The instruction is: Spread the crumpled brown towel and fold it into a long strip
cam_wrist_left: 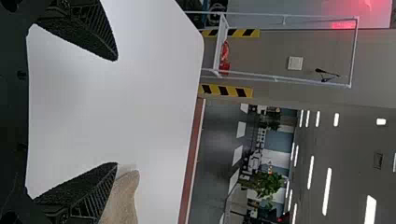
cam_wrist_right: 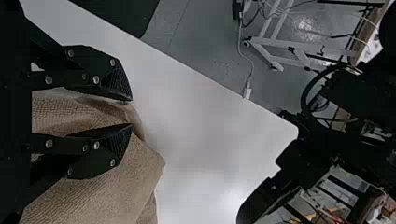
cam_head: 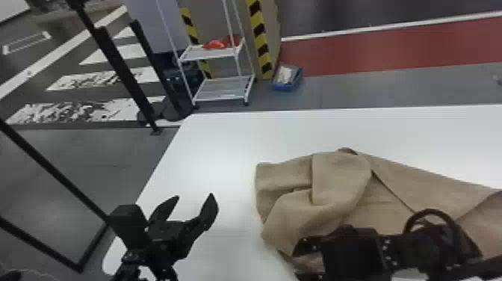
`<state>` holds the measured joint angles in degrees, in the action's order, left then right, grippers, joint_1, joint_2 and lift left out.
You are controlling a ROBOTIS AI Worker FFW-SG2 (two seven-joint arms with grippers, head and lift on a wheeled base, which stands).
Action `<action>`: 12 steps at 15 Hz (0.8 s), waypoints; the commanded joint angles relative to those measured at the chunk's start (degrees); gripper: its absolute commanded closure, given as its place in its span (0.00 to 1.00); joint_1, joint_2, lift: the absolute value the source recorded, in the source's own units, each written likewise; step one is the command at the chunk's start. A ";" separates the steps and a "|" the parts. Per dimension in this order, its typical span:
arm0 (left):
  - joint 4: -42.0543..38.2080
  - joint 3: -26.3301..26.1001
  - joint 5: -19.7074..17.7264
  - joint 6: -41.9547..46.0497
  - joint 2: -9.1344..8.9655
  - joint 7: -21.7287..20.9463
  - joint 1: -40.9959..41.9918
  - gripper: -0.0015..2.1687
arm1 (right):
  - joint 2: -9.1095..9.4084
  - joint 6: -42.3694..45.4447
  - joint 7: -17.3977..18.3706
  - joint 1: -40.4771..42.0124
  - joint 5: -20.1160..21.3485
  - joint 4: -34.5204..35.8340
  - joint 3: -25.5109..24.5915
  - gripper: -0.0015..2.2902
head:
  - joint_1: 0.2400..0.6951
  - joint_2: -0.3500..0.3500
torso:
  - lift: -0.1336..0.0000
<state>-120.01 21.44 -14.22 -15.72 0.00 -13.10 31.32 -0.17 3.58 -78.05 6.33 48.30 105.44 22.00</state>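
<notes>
The brown towel (cam_head: pixel 336 187) lies crumpled on the right half of the white table, with loose folds at its left end. Left of it, my left gripper (cam_head: pixel 194 198) stands open over bare table. In the left wrist view a corner of the towel (cam_wrist_left: pixel 123 198) shows beyond one finger of the open left gripper (cam_wrist_left: pixel 116 112). My right gripper (cam_head: pixel 298 264) is at the towel's near left edge, pointing left. The right wrist view has the right gripper (cam_wrist_right: pixel 130 112) with its fingers parted and a ridge of the towel (cam_wrist_right: pixel 105 112) between them.
The white table (cam_head: pixel 216 149) has its left edge beside my left arm. Beyond it on the floor stand a white rack (cam_head: pixel 220 93) and a blue bin (cam_head: pixel 287 86). Black posts (cam_head: pixel 123 74) rise at the left.
</notes>
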 commanded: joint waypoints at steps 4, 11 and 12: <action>0.22 -0.17 -0.28 0.11 -0.15 -1.75 -0.39 0.03 | 0.22 -5.65 -0.28 1.05 -8.75 6.53 -6.80 0.02 | 1.00 1.00 | 0.07; 1.80 5.90 -5.99 -1.29 0.00 -19.60 0.14 0.04 | -1.06 -4.42 -0.28 4.30 -8.84 13.82 -24.73 0.03 | 1.00 1.00 | 0.07; 1.97 7.39 -6.26 -2.87 0.26 -22.58 0.14 0.04 | -2.90 -4.07 -0.28 5.18 -9.11 14.44 -27.28 0.03 | 1.00 1.00 | 0.07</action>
<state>-118.45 26.46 -19.74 -17.05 0.03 -33.32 31.56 -1.00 -0.86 -78.05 10.10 39.53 118.71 -1.34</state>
